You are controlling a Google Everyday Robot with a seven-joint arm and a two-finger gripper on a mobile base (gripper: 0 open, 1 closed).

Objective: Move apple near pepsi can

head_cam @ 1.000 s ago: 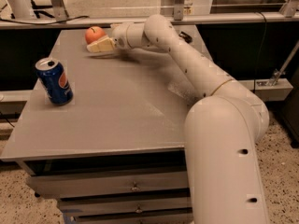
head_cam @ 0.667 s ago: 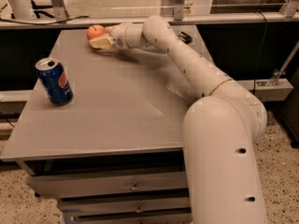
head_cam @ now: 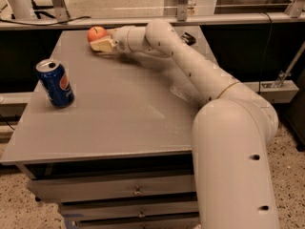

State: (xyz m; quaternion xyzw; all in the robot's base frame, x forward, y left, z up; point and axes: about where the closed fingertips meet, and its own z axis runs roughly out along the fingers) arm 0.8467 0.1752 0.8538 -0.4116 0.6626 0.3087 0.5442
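Well, count first: 1 apple (head_cam: 96, 33), 1 pepsi can (head_cam: 55, 83), 1 arm (head_cam: 190, 66) w/ 1 gripper (head_cam: 101, 44), 1 grey table (head_cam: 124, 113), and 1 small dark object (head_cam: 188, 38) at the table's far right edge, too small to identify.

The apple sat at the far left corner of the table, approx. where the gripper was. The gripper lay low over the tabletop, touching the apple's near side. How far the gripper was open, and whether it actually had hold of the apple, couldn't be told from this angle. The can stood upright near the table's left edge, towards the front, well apart from the apple.

Vs. a sec. earlier: little change. Apple was in about the same spot at the far corner, the gripper was against it as before, and the can hadn't shifted. The arm reached across the table from the front right in much the same pose.

Containers: the can's silver top faced up; its contents weren't visible. Below the tabletop were drawers (head_cam: 119, 191), at least 2 fronts w/ small knobs, both closed.
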